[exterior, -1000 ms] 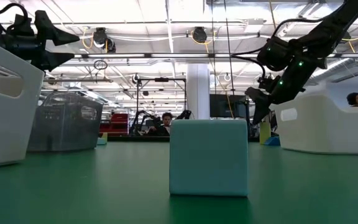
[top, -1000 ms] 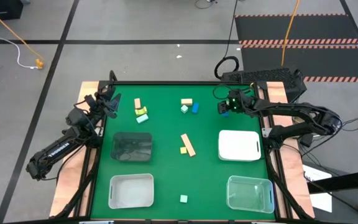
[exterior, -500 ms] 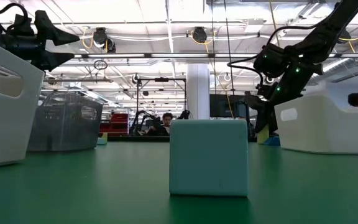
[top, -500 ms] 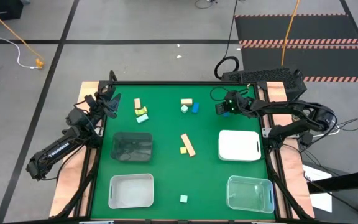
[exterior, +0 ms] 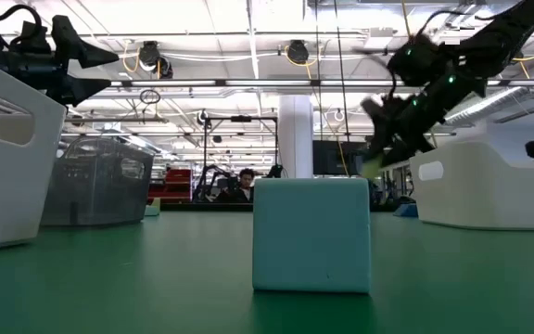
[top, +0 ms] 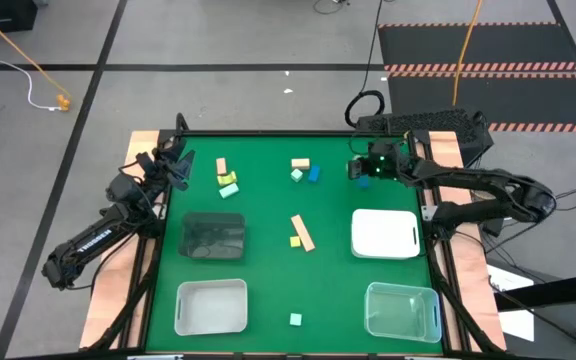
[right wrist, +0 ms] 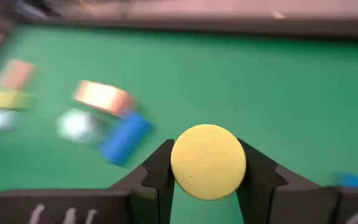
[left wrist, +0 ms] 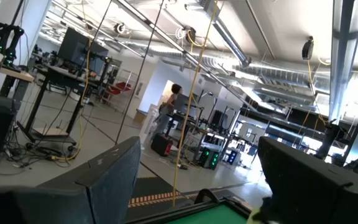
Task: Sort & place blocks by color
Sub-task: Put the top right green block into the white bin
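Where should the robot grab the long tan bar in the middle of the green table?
Probably at its middle, across the narrow sides, straight down from above. The tan bar lies flat and slanted, so the grip should turn to match. A yellow block sits close beside one end; stay clear of it.
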`<state>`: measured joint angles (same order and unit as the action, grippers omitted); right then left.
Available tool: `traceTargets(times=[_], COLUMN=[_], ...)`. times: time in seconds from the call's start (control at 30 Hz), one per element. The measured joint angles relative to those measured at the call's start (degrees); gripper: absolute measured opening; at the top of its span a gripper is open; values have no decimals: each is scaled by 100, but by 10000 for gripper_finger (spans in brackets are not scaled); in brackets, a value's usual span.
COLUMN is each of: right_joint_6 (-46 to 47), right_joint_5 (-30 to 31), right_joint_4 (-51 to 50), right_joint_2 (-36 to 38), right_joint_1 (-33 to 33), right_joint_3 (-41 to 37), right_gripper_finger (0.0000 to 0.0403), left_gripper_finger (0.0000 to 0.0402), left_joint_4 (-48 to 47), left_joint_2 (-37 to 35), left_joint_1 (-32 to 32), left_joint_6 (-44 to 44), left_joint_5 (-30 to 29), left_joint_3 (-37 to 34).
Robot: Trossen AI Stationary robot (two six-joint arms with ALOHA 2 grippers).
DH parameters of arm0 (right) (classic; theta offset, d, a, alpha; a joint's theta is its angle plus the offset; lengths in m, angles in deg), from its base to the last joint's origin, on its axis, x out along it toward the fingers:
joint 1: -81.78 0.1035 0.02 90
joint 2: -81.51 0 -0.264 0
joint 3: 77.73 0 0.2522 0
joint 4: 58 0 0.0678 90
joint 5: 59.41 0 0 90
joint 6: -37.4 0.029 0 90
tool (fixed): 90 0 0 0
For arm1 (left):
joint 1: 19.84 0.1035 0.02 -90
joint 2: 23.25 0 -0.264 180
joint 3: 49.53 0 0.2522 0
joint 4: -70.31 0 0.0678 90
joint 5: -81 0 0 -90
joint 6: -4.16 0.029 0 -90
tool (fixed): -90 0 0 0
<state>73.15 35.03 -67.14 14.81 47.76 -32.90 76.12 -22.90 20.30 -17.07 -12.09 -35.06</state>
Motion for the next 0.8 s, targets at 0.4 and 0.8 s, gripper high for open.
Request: traceTargets(times=[0.4,0.8], right_joint_6=[233,1722], right_joint_5=[-2180,-2573], right_joint_4=[812,-446], right_joint_2=[1093,1294], right_joint_1=[1075,3156], right_joint_3=[4,2], right_gripper_finger=[109,109], left_gripper_finger=[324,324], left_joint_4=[-2,-2], left_joint_2=[2,1], left_joint_1=[1,2], left_joint_6=[0,0], left_joint_5=[-1,-2], left_joint_3=[0,-1])
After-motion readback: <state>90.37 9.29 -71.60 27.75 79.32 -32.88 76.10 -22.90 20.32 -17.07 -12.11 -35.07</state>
